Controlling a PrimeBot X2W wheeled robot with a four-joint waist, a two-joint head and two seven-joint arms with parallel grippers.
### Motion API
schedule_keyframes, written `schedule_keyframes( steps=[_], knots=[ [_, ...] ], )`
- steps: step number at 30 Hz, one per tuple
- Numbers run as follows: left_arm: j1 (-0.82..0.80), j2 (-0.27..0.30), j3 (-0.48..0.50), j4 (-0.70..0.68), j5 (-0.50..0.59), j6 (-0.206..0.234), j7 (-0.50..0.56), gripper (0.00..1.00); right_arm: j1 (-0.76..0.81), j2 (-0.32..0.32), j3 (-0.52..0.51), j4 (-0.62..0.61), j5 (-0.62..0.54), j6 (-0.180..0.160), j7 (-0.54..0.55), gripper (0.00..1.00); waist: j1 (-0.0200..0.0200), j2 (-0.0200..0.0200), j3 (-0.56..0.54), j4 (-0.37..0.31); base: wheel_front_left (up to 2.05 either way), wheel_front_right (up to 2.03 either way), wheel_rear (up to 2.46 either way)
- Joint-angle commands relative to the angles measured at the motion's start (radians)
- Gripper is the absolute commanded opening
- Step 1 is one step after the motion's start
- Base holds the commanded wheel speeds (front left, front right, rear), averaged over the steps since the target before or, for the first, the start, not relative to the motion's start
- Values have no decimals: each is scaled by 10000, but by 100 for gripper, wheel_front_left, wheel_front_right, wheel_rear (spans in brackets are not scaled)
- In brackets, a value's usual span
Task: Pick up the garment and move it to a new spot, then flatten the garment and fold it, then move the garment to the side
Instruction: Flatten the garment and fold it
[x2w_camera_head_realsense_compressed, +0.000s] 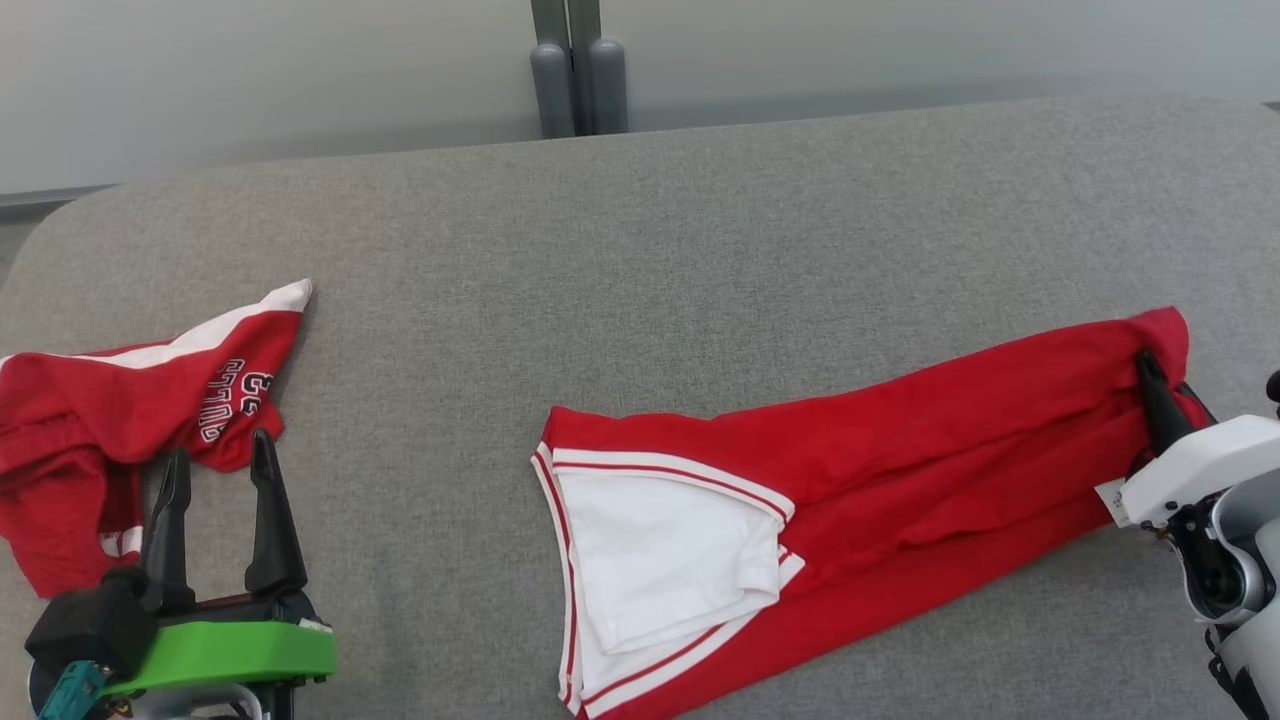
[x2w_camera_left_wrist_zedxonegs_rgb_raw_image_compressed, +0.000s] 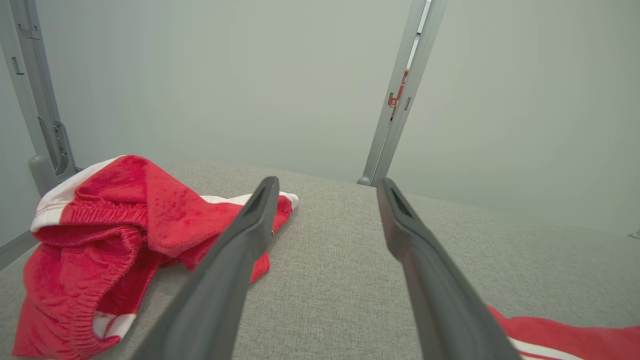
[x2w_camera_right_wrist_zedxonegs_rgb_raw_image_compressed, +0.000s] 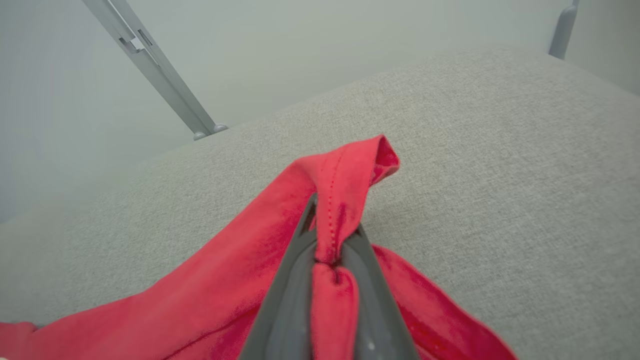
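Reaching arm, head view: the right arm is entering from the lower right edge, its white wrist housing sitting low over the counter and its dark fingers pointing up and slightly left into the cloth.
Right jaws, head view: they are pinching shut on the right end of the garment.
Garment, head view: it is lying stretched across the counter's middle and right, red, with a white panel and striped trim showing at its left end.
Left arm, head view: it is resting at the lower left on its green mount, fingers pointing up the view; the left jaws are standing wide apart with bare counter between them.
Neighbour, head view: a second garment, red with white lettering, is lying crumpled at the left edge, close against the left fingers and well apart from the stretched garment.
Far edge, head view: two gray posts are standing behind the counter.
Left wrist view: the fingers are spreading wide over the counter; the second garment is bunching up beside the left-hand finger, and a corner of the garment is showing at the lower right.
Right wrist view: the fingers are clamping a gathered red fold of the garment, whose tip is poking out past them; the rest is trailing down to the counter.
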Motion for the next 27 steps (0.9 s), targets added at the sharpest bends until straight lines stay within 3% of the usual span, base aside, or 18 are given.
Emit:
schedule_keyframes(
  steps=[1, 9, 16, 21, 27],
  knots=[
    [157, -7, 60, 25, -63, -37, -24, 100, 23, -46, 62, -241, -169, 4, 15, 0, 0, 0, -173, 59, 0, 0, 0],
    [448, -15, 95, 102, -117, -28, -24, 100, 687, 496, 715, -2898, -884, 5, 952, 0, 0, 0, -587, 117, 0, 0, 0],
    [520, -17, -3, 169, -71, -23, -24, 100, 1295, 1602, 1486, -4920, -1204, 5, 2091, 0, 0, 0, -648, 459, 0, 0, 0],
    [386, -14, -157, 286, -97, -6, -24, 100, 1342, 2266, 2162, -4826, -1257, 7, 2474, 0, 0, 0, -580, 981, 0, 0, 0],
    [275, -16, -230, 413, -138, 17, -24, 100, 1190, 2746, 2730, -3886, -1066, 5, 2497, 0, 0, 0, -550, 1599, 0, 0, 0]
  ],
)
